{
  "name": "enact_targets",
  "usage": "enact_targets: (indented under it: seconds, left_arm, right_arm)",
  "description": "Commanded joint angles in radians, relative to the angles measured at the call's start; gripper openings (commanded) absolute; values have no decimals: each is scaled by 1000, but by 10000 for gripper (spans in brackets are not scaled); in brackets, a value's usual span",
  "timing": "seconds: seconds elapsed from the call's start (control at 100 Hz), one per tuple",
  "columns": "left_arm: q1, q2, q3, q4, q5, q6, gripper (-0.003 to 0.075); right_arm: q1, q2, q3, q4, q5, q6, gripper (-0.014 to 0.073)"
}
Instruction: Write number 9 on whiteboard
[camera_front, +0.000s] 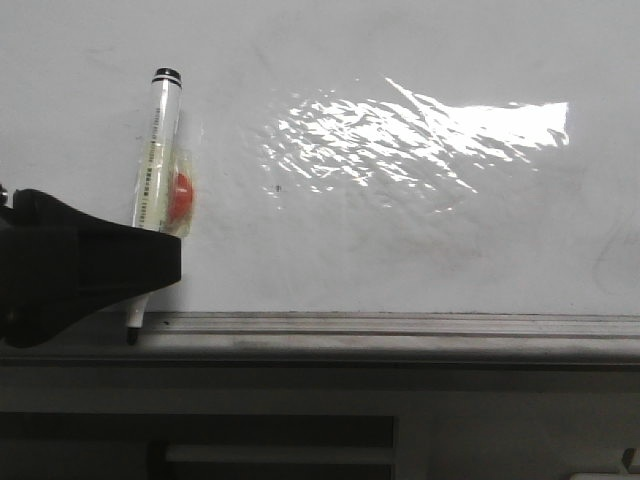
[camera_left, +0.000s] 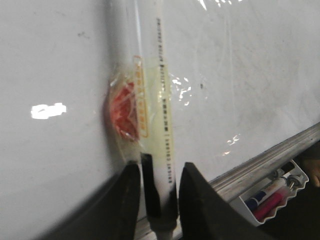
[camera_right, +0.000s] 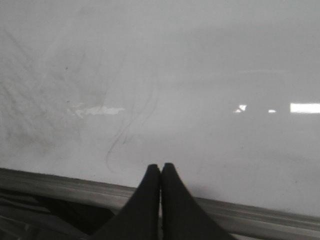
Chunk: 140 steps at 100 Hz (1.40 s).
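Note:
The whiteboard (camera_front: 400, 230) fills the front view, glossy white with a glare patch and faint smudges. No black number 9 shows on it. My left gripper (camera_front: 165, 262) is at the lower left, shut on a white marker (camera_front: 158, 150) that stands nearly upright, black tip (camera_front: 131, 335) down at the grey edge rail (camera_front: 400, 325). A red piece in clear wrap (camera_front: 180, 195) is stuck to the marker. The left wrist view shows the fingers (camera_left: 159, 172) gripping the marker (camera_left: 162, 115). My right gripper (camera_right: 161, 166) is shut and empty, close to the board (camera_right: 200, 75) just above the rail (camera_right: 50, 182).
A white tray with several spare markers (camera_left: 275, 192) sits below the rail. Faint grey curved traces (camera_right: 120, 140) mark the board near my right gripper. A dark cabinet front (camera_front: 300, 440) lies under the rail.

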Motion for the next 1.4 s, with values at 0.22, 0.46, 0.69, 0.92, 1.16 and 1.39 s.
enact_targets:
  seconds: [0.22,0.46,0.69,0.92,1.16,1.39]
  left_arm:
    - [-4,-3,-24,9,-42,-4,-20]
    - [-4,-104,-25,321,-24,-4,-20]
    - [-4,-206,-105,676,238,-4,-20]
    - [-4,-217,-126,767,224,8,-20]
    - [-4,-215,-126,817,217,8,-20]
    - [-4,-215,-124,817,209,8,-20]
  right_arm:
    - [86,20,-71,4,-3,-51,-61]
    - [245,90,-183,4,85,-270,-61]
    - [412,334,-360,26,120,-292,75]
    - [594,567,-528,39,114,-292,526]
    - [678,714,-608,39,69,-292,447]
    - [678,788,-641,56,48,-292,258]
